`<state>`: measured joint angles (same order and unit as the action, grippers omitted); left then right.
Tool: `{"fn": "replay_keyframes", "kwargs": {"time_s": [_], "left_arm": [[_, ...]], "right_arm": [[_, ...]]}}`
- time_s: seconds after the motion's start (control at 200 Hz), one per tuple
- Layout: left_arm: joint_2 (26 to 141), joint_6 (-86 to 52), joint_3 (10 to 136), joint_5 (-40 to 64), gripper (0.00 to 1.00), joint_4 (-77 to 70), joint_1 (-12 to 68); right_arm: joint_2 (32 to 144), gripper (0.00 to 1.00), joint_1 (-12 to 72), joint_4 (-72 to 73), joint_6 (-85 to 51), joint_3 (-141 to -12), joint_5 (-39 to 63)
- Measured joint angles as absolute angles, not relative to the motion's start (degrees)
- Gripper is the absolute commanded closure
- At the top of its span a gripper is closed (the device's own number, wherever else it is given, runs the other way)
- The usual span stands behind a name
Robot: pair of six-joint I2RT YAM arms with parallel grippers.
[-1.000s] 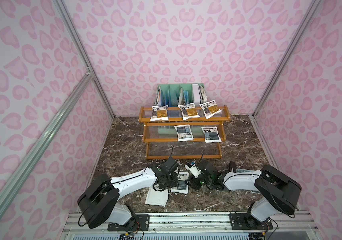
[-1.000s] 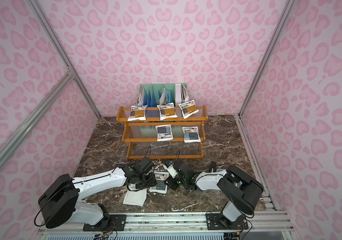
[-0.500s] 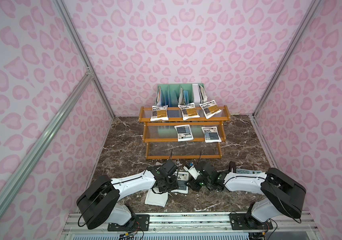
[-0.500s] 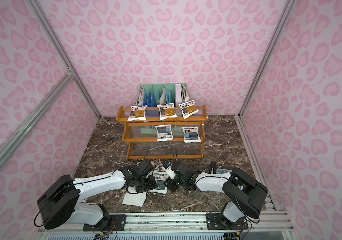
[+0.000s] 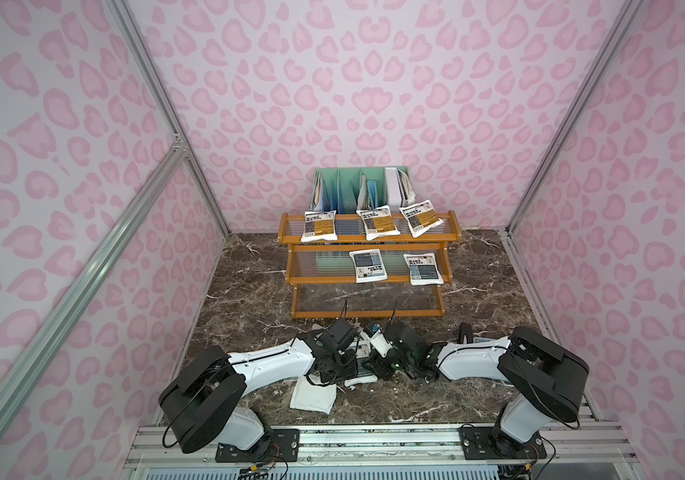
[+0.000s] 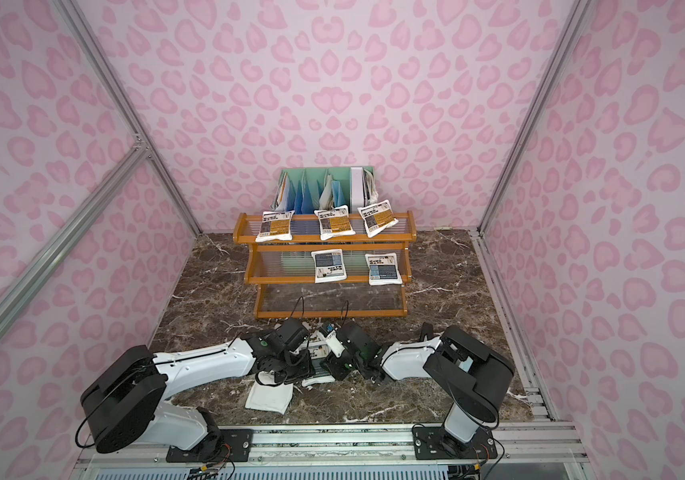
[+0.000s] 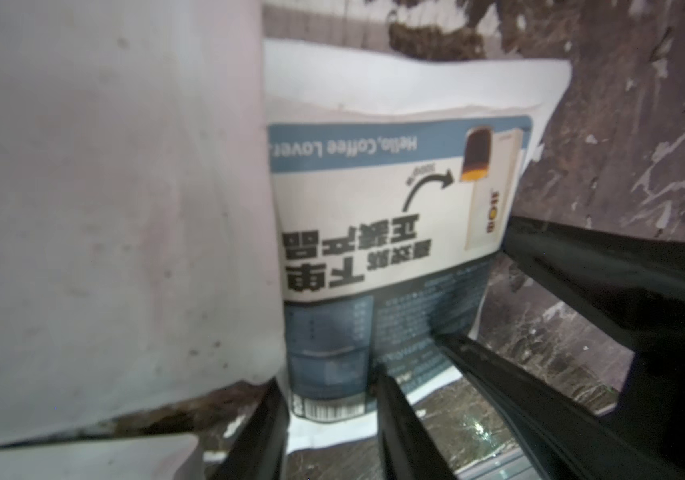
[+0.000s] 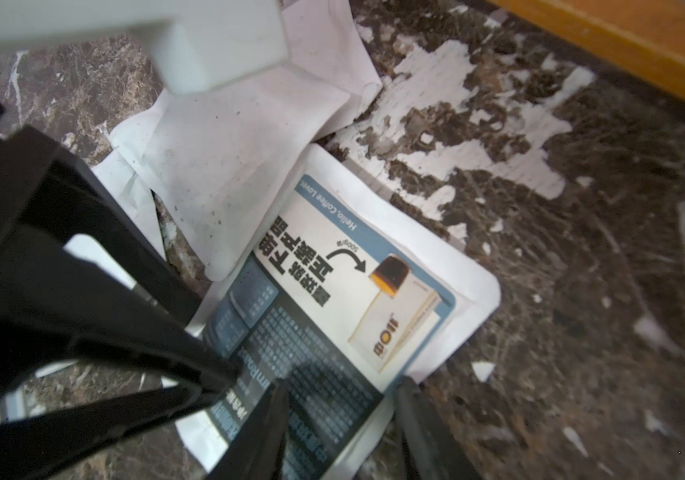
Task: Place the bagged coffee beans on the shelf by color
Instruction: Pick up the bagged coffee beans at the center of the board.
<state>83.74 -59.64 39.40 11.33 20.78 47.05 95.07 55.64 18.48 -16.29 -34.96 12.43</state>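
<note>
Bagged coffee beans (image 5: 376,223) are going up by colour, and we find the job well under way. On the brown marble tabletop (image 5: 249,291) the shelf (image 5: 332,314) stands at the far end, just in front of a mint-green divider rack (image 5: 345,183). Its stepped tiers let each colour keep a row of its own. Three orange-yellow pouches (image 5: 319,225) line the top tier. Two blue pouches (image 5: 368,265) lie on the middle one, with room free at its left end. The bottom tier carries none, which we take as the place kept for the remaining colour.

The left arm (image 5: 270,368) and right arm (image 5: 469,365) reach low over the table just before the shelf. They meet at one blue pouch (image 7: 395,249), lying label up and, by our reading, bound for that free spot. White-backed pouches (image 8: 241,166) crowd it, one overlapping a corner; face down, they hide their colours from us.

The right gripper (image 8: 341,384) stands part open, one finger on the label, the other on the marble beside the pouch's edge: steadying, we judge, not holding. The left gripper (image 7: 326,378) has its jaws narrow on the bar-code end, with the seal running between its fingers (image 7: 395,415). That pinch suits lifting so flat a bag by its edge.
</note>
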Motion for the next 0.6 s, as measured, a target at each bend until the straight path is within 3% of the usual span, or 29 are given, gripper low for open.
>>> {"fn": "replay_keyframes", "kwargs": {"time_s": [0.08, 0.375, 0.6], "left_arm": [[84.1, -59.4, 39.7, 11.9, 1.0, 20.7, 47.0], [82.8, -58.3, 39.8, 11.0, 1.0, 20.7, 47.2], [74.1, -58.3, 39.9, 9.4, 1.0, 20.6, 47.3]], "right_arm": [[95.0, 0.54, 55.6, 18.9, -16.4, -34.8, 12.4], [92.4, 0.54, 54.7, 16.1, -16.5, -34.1, 12.6], [82.4, 0.52, 49.7, 10.1, -17.0, -31.2, 14.4]]}}
